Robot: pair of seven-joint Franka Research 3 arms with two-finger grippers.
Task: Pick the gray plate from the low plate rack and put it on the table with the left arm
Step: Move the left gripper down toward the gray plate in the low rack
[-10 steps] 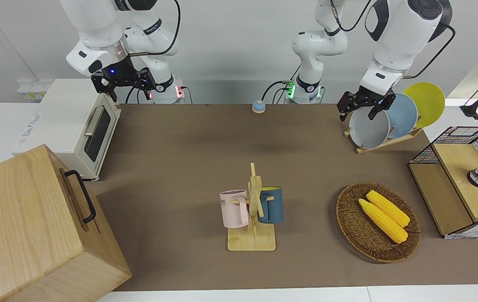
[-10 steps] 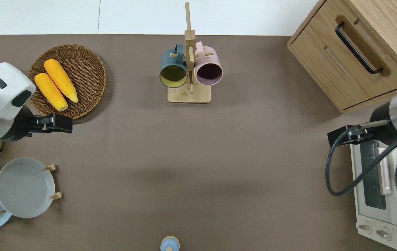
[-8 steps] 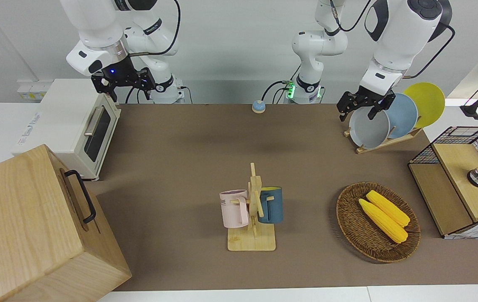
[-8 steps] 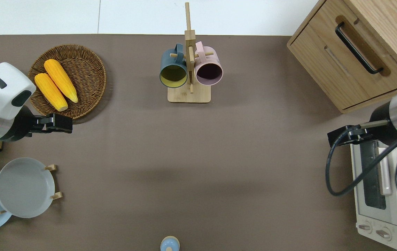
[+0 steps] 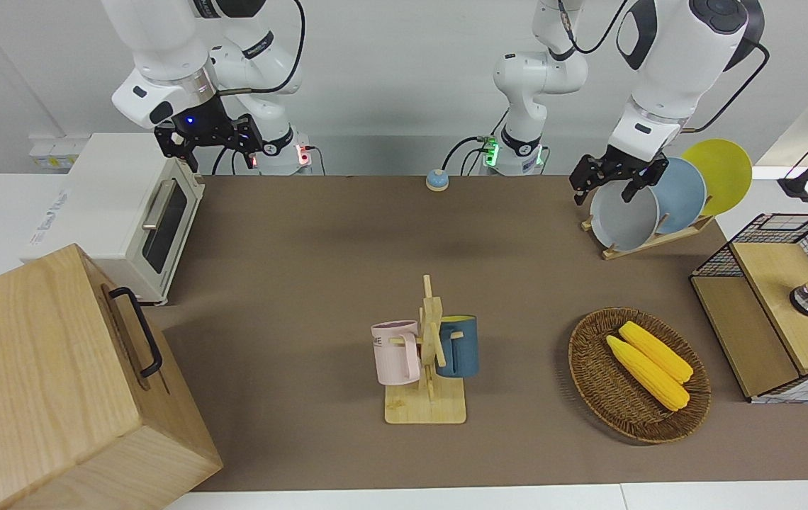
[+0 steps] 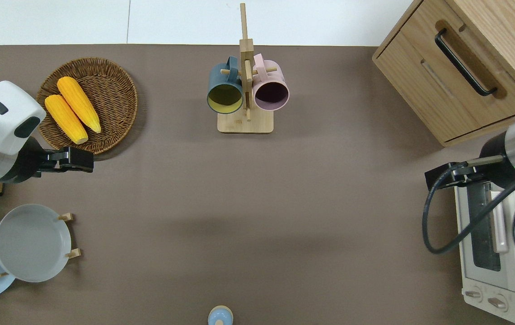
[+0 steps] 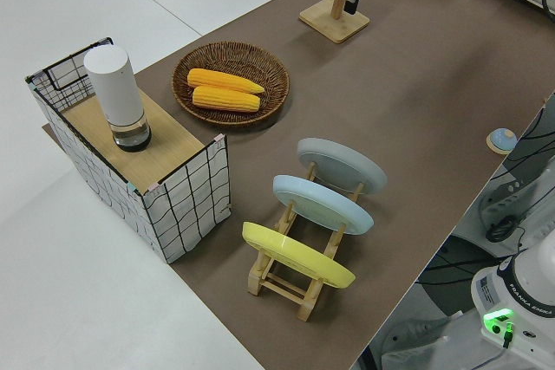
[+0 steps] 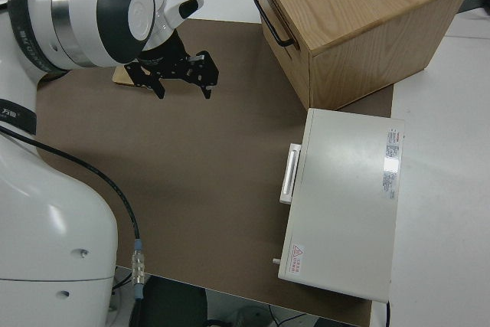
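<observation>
The gray plate (image 5: pixel 624 221) leans in the slot of the low plate rack (image 5: pixel 652 241) farthest from the robots, at the left arm's end of the table (image 5: pixel 319 241). It also shows in the overhead view (image 6: pixel 31 242) and in the left side view (image 7: pixel 341 165). My left gripper (image 5: pixel 602 193) is open and empty in the air. In the overhead view it (image 6: pixel 81 160) is over bare table between the wicker basket and the rack (image 6: pixel 68 217). My right gripper (image 5: pixel 216 152) is open and parked.
A light-blue plate (image 5: pixel 684 193) and a yellow plate (image 5: pixel 723 173) stand in the same rack. A wicker basket (image 6: pixel 113 99) holds two corn cobs. A mug stand (image 6: pixel 245 122), a wire basket (image 5: pixel 776 234), a toaster oven (image 5: pixel 135 212), a wooden cabinet (image 5: pixel 57 382) and a small bell (image 5: pixel 436 180) are on the table.
My left arm has barely shifted. Nothing else has moved.
</observation>
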